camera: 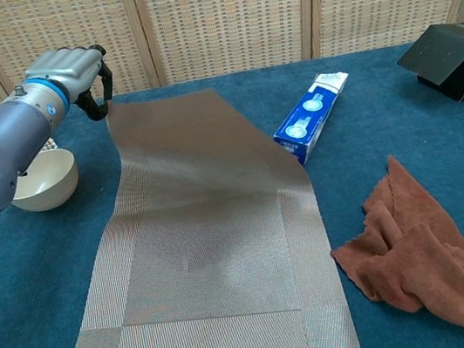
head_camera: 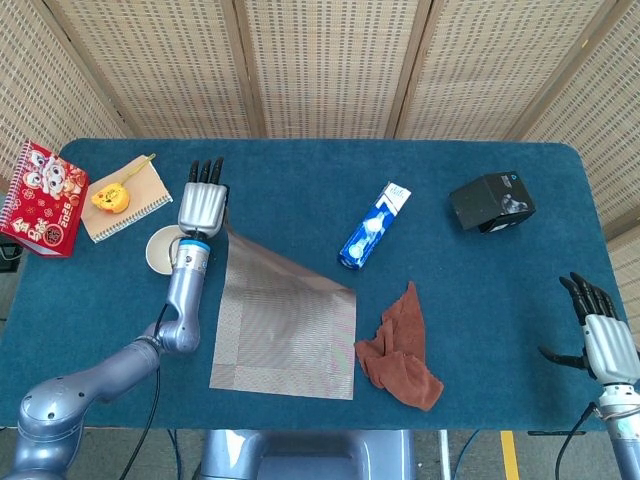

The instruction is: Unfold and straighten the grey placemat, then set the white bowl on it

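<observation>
The grey placemat point(head_camera: 285, 320) lies opened out on the blue table, its near part flat. Its far part point(camera: 182, 138) curves up off the cloth. My left hand point(head_camera: 203, 205) pinches the mat's far left corner point(camera: 109, 112) and holds it raised above the table. The white bowl point(head_camera: 158, 250) stands upright just left of the mat, partly hidden by my left forearm; the chest view shows the bowl point(camera: 39, 182) empty. My right hand point(head_camera: 600, 335) hangs by the table's front right edge, fingers spread, holding nothing. The chest view does not show it.
A blue light-bulb box point(head_camera: 375, 226) lies right of the mat's far corner. A crumpled brown cloth point(head_camera: 400, 350) sits against the mat's right side. A black box point(head_camera: 491, 202) is at the far right. A notebook with a yellow toy point(head_camera: 125, 197) and a red book point(head_camera: 40, 198) are at the far left.
</observation>
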`<state>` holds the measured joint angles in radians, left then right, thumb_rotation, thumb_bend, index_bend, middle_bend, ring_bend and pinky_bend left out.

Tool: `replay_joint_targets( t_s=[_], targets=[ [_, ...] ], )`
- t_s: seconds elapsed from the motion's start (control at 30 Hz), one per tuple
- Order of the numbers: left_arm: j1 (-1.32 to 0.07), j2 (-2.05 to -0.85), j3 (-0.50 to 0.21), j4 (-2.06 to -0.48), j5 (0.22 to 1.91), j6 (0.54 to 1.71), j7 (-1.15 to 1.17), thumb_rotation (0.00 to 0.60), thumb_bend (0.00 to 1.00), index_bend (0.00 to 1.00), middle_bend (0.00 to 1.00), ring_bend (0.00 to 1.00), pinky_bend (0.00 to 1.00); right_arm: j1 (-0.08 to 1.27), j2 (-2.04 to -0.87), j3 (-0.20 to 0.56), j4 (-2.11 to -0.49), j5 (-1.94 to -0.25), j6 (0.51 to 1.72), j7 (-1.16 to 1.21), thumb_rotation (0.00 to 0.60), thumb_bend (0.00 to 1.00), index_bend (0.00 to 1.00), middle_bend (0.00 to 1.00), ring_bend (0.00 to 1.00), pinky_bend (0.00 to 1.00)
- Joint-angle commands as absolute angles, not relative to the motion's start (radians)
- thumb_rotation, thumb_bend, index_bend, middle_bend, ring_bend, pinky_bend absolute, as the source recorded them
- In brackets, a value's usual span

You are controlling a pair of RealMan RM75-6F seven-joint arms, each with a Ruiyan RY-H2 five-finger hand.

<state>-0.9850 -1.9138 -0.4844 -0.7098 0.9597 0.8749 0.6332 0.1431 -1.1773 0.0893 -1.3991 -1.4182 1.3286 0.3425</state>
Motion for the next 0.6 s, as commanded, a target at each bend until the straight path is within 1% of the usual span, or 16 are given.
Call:
replay_joint_targets(
  t_s=[0.03,0.07,0.1,0.17,0.23,0.3,0.37,0.6],
  targets=[
    [-1.010,-1.936,-0.492,-0.667,0.929,0.859,0.649,0.600,0.45,0.58,0.00,0.00,0.00,0.144,-1.178,0.089,-1.397,-1.416,1.325,0.342,0.600,0.12,0.06,0.00,0.00,0.00],
    [-1.014,-1.940,-0.493,-0.657,0.922,0.856,0.650,0.600,0.45,0.56,0.00,0.00,0.00,0.144,-1.179,0.089,-1.396,-1.415,1.323,0.342,0.600,0.12,0.06,0.00,0.00,0.00],
    [-1.020,-1.945,-0.497,-0.645,0.911,0.853,0.650,0.600,0.44,0.51,0.00,0.00,0.00,0.144,-1.179,0.089,-1.395,-1.413,1.321,0.341,0.600,0.12,0.06,0.00,0.00,0.00],
    [-1.027,-1.950,-0.503,-0.633,0.889,0.840,0.654,0.600,0.40,0.36,0.00,0.00,0.00,0.144,-1.180,0.090,-1.394,-1.413,1.321,0.339,0.600,0.12,0.06,0.00,0.00,0.00],
    [-1.029,-1.950,-0.502,-0.631,0.873,0.827,0.663,0.600,0.28,0.15,0.00,0.00,0.00,0.144,-1.181,0.090,-1.394,-1.413,1.321,0.338,0.600,0.12,0.06,0.00,0.00,0.00],
    [-1.027,-1.945,-0.495,-0.636,0.871,0.827,0.663,0.600,0.21,0.04,0.00,0.00,0.00,0.145,-1.182,0.090,-1.393,-1.413,1.320,0.336,0.600,0.12,0.06,0.00,0.00,0.00],
    [-1.020,-1.937,-0.486,-0.647,0.880,0.837,0.650,0.600,0.19,0.00,0.00,0.00,0.00,0.145,-1.183,0.089,-1.394,-1.415,1.320,0.333,0.600,0.12,0.06,0.00,0.00,0.00],
    [-0.971,-1.886,-0.446,-0.721,0.933,0.888,0.569,0.600,0.18,0.00,0.00,0.00,0.00,0.143,-1.185,0.084,-1.400,-1.426,1.327,0.322,0.600,0.12,0.06,0.00,0.00,0.00]
  ],
)
